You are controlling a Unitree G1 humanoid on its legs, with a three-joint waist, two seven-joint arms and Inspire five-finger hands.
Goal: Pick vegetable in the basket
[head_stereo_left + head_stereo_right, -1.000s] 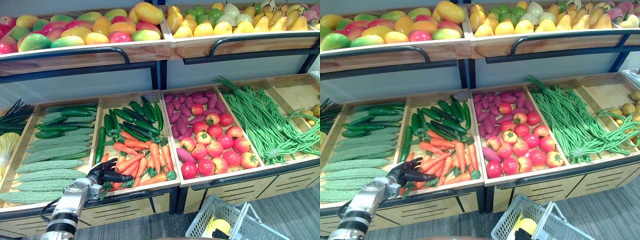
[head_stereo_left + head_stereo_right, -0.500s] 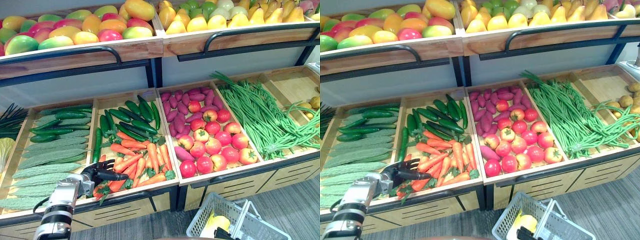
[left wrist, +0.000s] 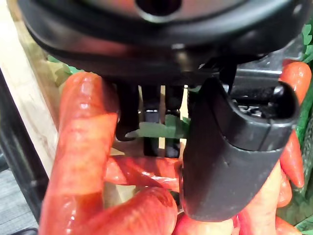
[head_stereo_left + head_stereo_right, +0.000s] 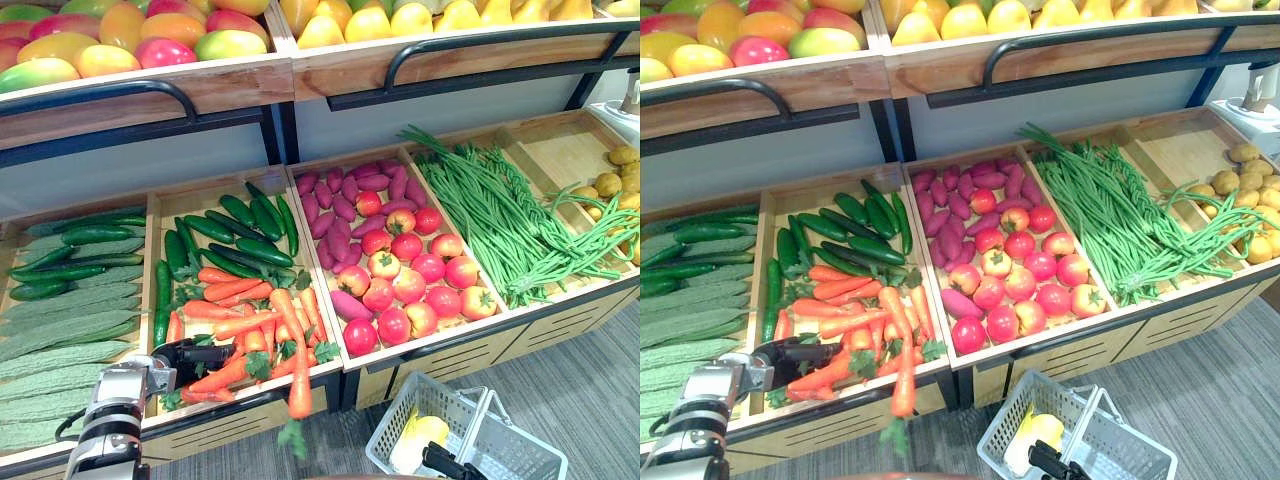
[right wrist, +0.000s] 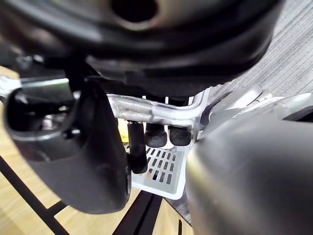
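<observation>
left robot hand [image 4: 185,358] is among the orange carrots [image 4: 222,374]
whether its fingers grip any of them cannot be told; a long carrot [image 4: 299,385] overhangs the wooden crate's [image 4: 205,190] front edge, likely to drop.

Bright, even overhead light; soft shadows.

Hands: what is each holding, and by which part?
Right hand holds the basket by its handle. Left hand sits among carrots; a grip cannot be told.
</observation>
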